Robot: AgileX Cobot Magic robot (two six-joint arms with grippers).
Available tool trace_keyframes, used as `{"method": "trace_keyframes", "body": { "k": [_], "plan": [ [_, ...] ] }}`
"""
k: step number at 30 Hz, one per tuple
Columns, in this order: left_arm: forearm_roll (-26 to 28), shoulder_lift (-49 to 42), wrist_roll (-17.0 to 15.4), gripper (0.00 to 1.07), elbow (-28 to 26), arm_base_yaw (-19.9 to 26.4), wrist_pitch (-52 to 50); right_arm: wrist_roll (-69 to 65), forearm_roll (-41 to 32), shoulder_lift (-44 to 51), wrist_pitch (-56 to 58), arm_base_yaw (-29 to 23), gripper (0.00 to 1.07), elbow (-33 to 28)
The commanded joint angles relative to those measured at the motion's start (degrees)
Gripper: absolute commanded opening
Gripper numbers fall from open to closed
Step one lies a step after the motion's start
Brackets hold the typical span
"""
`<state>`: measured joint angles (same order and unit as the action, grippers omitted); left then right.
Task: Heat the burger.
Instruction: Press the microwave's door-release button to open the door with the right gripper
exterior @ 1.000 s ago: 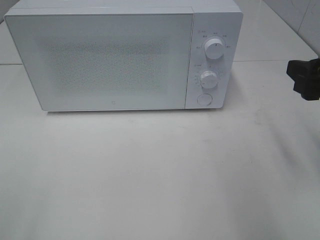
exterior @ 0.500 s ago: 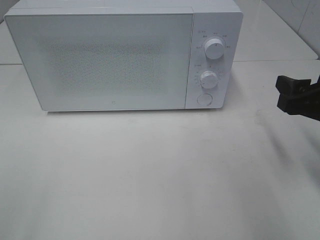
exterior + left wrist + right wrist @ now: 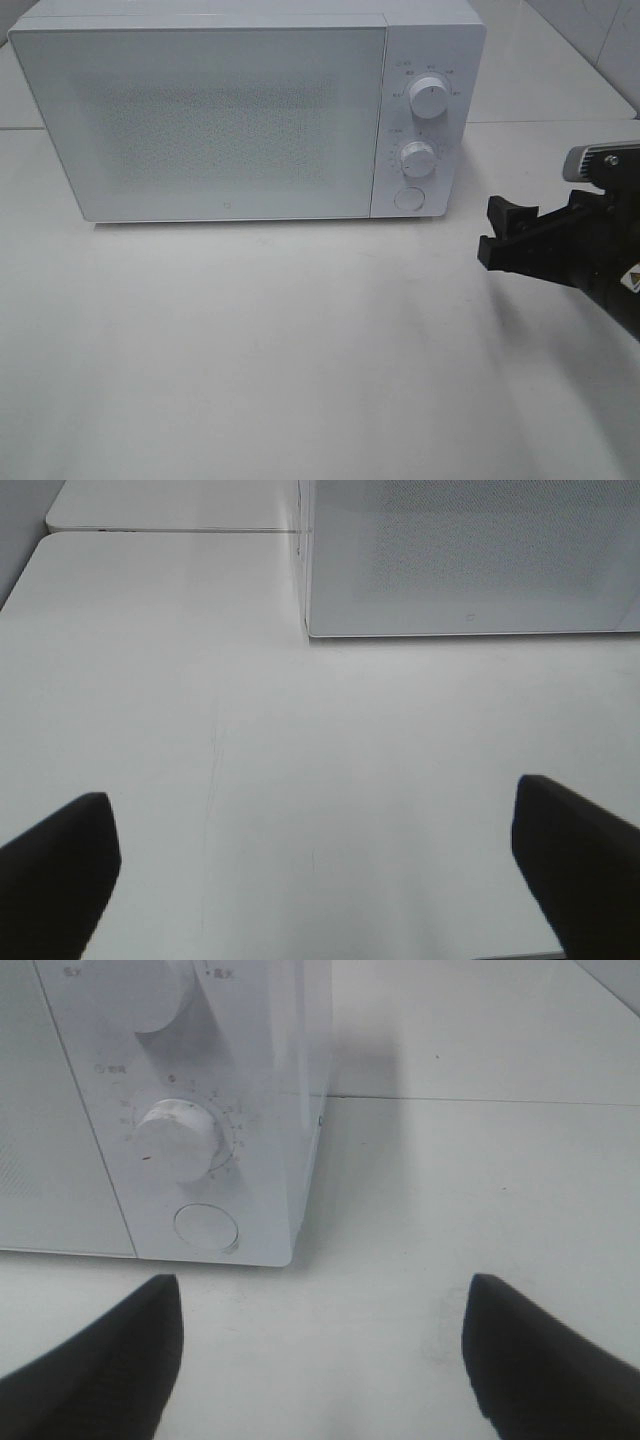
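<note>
The burger is out of view in every frame. A white microwave (image 3: pixel 200 120) stands at the back of the table with its door shut. My right gripper (image 3: pixel 492 235) hangs open above the table, to the right of the microwave's control panel and apart from it. In the right wrist view the right gripper (image 3: pixel 320 1360) has nothing between its dark fingers (image 3: pixel 100 1360) and faces the panel's lower corner. My left gripper (image 3: pixel 315 880) is open and empty in the left wrist view, in front of the microwave's (image 3: pixel 470 560) left front corner; it is outside the exterior high view.
The panel carries an upper knob (image 3: pixel 428 98), a lower knob (image 3: pixel 417 158) and a round button (image 3: pixel 408 198). The white table (image 3: pixel 300 350) meets a second white surface (image 3: pixel 540 70) behind it. A tiled wall (image 3: pixel 610 40) rises at the back right.
My right gripper has come in from the right edge, moving left and lower toward the microwave's panel. The microwave has not moved.
</note>
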<state>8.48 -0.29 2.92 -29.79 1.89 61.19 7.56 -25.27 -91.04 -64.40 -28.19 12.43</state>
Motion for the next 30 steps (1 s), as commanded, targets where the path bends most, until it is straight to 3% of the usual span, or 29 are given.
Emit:
{"method": "trace_keyframes", "body": {
  "k": [1,9,19,21,23,24,27,29,30],
  "plan": [
    [0.2,-1.0,0.0,1.00,0.3,0.2,-0.2,0.9,-7.8,-3.6,-3.2,-6.9,0.76,1.5],
    [0.2,-1.0,0.0,1.00,0.3,0.2,-0.2,0.7,-14.3,-8.3,-2.9,-14.0,0.75,5.4],
    [0.2,-1.0,0.0,1.00,0.3,0.2,-0.2,-7.6,-14.5,-8.4,-3.0,-14.6,0.69,6.6],
    [0.2,-1.0,0.0,1.00,0.3,0.2,-0.2,-20.3,-14.5,-8.4,-2.9,-14.6,0.63,6.6],
    [0.2,-1.0,0.0,1.00,0.3,0.2,-0.2,-24.9,-14.5,-8.4,-2.9,-14.6,0.57,6.6],
    [0.2,-1.0,0.0,1.00,0.3,0.2,-0.2,-34.7,-14.5,-8.4,-2.9,-14.6,0.54,6.6],
    [0.2,-1.0,0.0,1.00,0.3,0.2,-0.2,-38.7,-14.5,-8.4,-2.9,-14.6,0.47,6.6],
    [0.2,-1.0,0.0,1.00,0.3,0.2,-0.2,-52.8,-14.4,-8.4,-2.7,-14.6,0.36,6.6],
    [0.2,-1.0,0.0,1.00,0.3,0.2,-0.2,-52.8,-14.4,-8.4,-2.7,-14.6,0.36,6.6]
  ]
}}
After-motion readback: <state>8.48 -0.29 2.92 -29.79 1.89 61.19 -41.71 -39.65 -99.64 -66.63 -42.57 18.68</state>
